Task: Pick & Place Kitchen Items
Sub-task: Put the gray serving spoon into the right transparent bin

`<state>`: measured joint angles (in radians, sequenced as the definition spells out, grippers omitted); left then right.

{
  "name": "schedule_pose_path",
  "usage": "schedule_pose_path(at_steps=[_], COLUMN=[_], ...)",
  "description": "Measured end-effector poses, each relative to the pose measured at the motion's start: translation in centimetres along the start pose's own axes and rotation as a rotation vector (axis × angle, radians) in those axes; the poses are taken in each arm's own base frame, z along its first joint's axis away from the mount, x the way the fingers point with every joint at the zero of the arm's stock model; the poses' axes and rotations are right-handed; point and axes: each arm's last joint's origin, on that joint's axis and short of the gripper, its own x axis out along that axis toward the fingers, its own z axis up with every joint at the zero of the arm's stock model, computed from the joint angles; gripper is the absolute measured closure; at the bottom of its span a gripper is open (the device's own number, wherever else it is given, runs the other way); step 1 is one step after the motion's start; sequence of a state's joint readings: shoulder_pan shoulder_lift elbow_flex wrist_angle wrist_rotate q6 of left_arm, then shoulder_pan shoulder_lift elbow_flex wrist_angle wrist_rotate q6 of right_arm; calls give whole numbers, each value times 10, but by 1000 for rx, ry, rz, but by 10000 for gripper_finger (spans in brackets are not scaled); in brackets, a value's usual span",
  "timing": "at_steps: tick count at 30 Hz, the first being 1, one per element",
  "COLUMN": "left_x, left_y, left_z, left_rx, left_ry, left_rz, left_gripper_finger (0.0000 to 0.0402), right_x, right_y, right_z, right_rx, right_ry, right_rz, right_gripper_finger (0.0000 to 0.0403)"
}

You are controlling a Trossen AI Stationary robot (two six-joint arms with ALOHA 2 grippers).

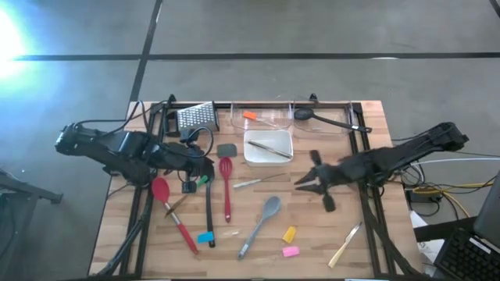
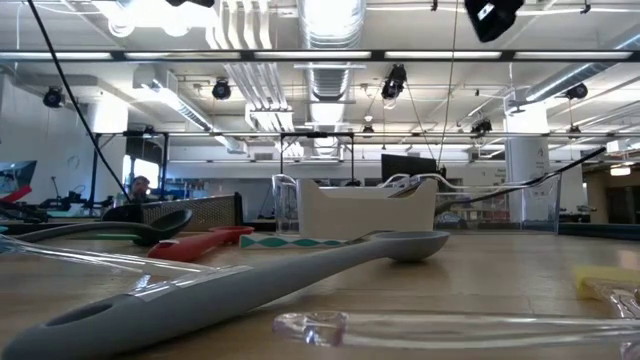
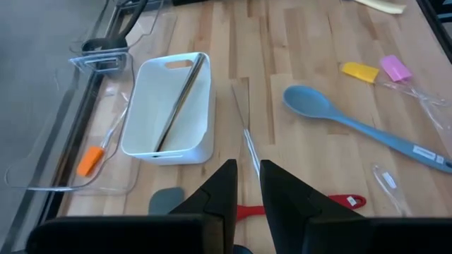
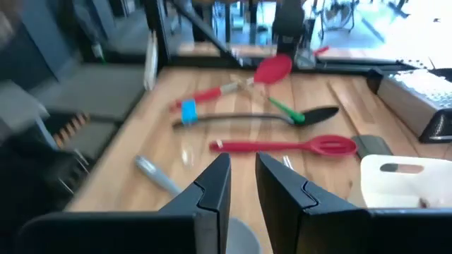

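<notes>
Lying diagonally, grey spoon (image 1: 261,223); bowl toward the white tray (image 1: 268,157).

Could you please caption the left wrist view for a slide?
Left gripper empty beside white tray holding tongs; grey spoon beyond.

No text, brand or number can be read anywhere (the grey spoon (image 3: 353,120) bears a small white label on its handle, too small to read).
</notes>
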<state>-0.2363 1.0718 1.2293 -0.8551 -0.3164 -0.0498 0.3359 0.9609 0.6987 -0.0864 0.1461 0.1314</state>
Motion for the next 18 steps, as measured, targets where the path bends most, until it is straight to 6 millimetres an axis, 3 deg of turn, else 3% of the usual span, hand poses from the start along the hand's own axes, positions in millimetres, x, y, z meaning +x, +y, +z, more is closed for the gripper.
schedule_pose_path(at_steps=[7,13,18], left_x=[0,0,0], left_y=[0,0,0], left_z=[-2,-2,-2], left_rx=[6,6,6], left_ry=[19,20,20], left_rz=[1,1,1], left_gripper_finger=[338,339,342], right_x=[51,96,132], right_y=[7,22,29], right_z=[-9,0,5], right_rx=[-67,-156,-194], right_ry=[134,208,366], right_rz=[21,125,169], right_gripper_finger=[339,335,306])
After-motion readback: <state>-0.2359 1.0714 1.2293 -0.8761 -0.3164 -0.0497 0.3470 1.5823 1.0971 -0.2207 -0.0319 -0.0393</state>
